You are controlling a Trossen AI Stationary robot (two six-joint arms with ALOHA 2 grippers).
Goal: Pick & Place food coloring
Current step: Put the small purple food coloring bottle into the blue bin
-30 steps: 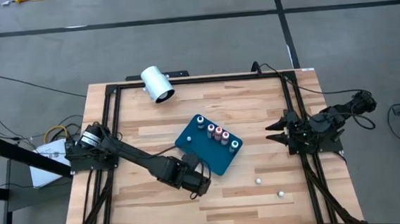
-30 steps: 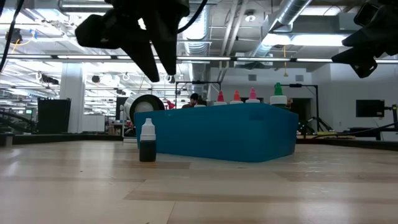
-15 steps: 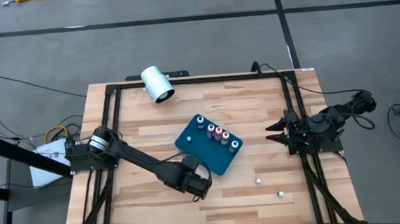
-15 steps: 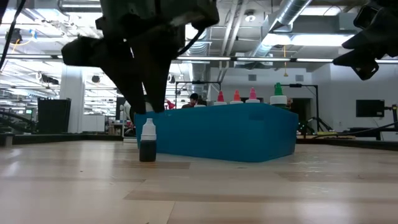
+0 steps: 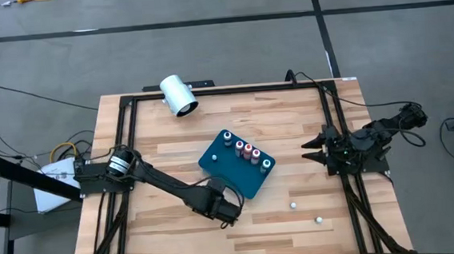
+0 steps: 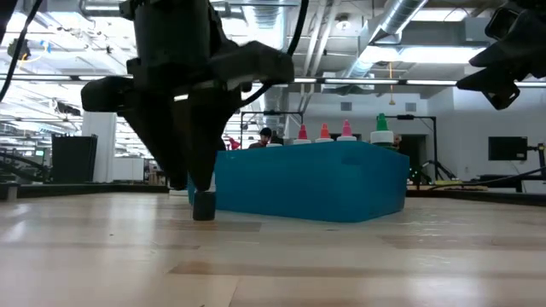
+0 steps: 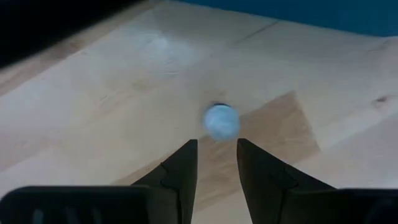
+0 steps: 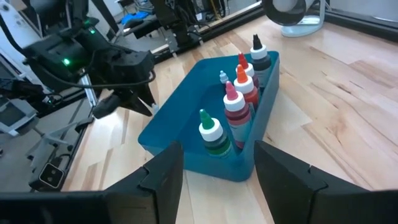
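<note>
- The step in hand looks like picking up the lone bottle [image 7: 221,121] that stands upright on the desk [image 5: 178,234] just beside the near wall of the blue tray [image 5: 218,169].
- To do it well, the left claw [image 7: 216,163] should come straight down so one finger passes on each side of the white cap, then close low on the body, not on the cap's tapered tip, where it could slip.
- The gap between the fingers [image 7: 183,165] is only slightly wider than the cap, so centring matters; an off-centre drop could tip the bottle over.
- In the left wrist view the fingers stand apart with the cap just ahead of the gap, not yet between them; nothing is gripped.
- In the low view the left claw [image 6: 198,183] hangs straight down over the bottle, whose dark base [image 6: 203,207] shows beneath it.
- The left arm reaches from the desk's left edge across to the tray's near corner, wrist turned downward.
- Five more bottles [image 5: 247,150] already stand in a row along the tray's far side.
- The right claw [image 5: 313,149] waits at the desk's right edge, its fingers apart and empty, pointed toward the tray.
</note>
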